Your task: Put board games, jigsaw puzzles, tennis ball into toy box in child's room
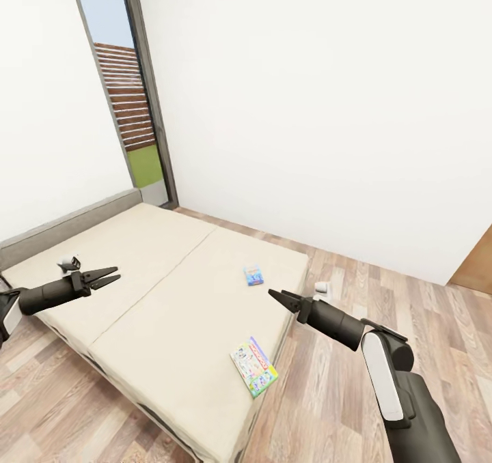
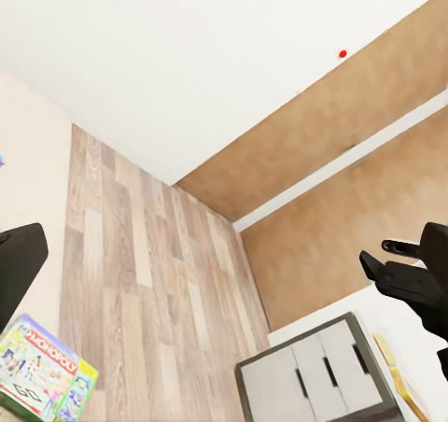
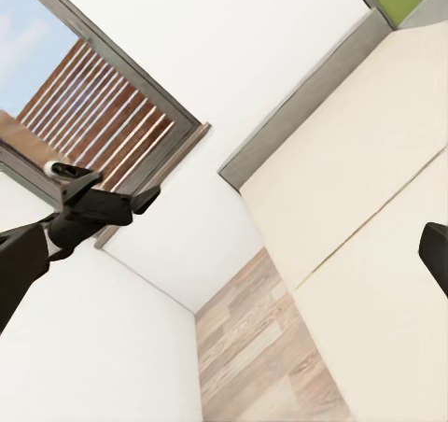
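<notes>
Two board games lie on the beige bed [image 1: 157, 299]. One is a small blue box [image 1: 253, 275] near the far edge, the other a larger colourful Monopoly box [image 1: 253, 366] at the near corner. The Monopoly box [image 2: 37, 371] also appears in the left wrist view. My left gripper [image 1: 117, 274] hovers open over the left half of the mattress, holding nothing. My right gripper [image 1: 275, 293] hangs open and empty above the bed's right edge, between the two boxes. The right wrist view looks across at the left gripper [image 3: 140, 198].
A grey headboard [image 1: 61, 227] runs along the left wall, with a tall window [image 1: 130, 101] in the corner behind it. Wood floor [image 1: 355, 292] lies to the right of the bed. In the left wrist view a grey cabinet [image 2: 308, 375] stands by a brown wooden panel [image 2: 336, 123].
</notes>
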Tool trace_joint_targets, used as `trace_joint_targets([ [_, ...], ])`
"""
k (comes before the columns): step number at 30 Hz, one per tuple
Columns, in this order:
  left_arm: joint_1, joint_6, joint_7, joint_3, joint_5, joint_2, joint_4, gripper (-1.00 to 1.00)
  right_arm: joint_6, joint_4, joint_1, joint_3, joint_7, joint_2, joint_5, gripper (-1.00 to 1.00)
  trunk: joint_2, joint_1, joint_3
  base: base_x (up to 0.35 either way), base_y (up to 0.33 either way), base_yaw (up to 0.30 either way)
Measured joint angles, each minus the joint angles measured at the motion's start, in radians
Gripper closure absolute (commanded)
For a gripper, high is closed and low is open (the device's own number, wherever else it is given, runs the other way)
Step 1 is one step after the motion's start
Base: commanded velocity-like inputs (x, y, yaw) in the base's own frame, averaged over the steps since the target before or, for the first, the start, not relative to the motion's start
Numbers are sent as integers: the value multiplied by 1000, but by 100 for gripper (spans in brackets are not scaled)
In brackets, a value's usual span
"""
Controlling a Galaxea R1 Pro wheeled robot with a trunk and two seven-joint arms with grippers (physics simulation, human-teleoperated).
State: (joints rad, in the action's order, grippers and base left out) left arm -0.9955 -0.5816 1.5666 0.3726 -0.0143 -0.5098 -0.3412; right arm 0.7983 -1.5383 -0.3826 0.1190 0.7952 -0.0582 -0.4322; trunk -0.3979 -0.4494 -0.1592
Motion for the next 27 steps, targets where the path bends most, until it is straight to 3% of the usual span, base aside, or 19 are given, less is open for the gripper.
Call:
trace_joint_targets([
  [13, 0, 0, 0, 0, 0, 0, 0, -100, 0, -1, 0, 0, 2, 0, -1, -100, 0, 0, 0, 0, -11, 76],
  [27, 0, 1, 0, 0, 0, 0, -1, -100, 0, -3, 0, 0, 5, 0, -1, -100, 0, 0, 9, 0, -144, 151],
])
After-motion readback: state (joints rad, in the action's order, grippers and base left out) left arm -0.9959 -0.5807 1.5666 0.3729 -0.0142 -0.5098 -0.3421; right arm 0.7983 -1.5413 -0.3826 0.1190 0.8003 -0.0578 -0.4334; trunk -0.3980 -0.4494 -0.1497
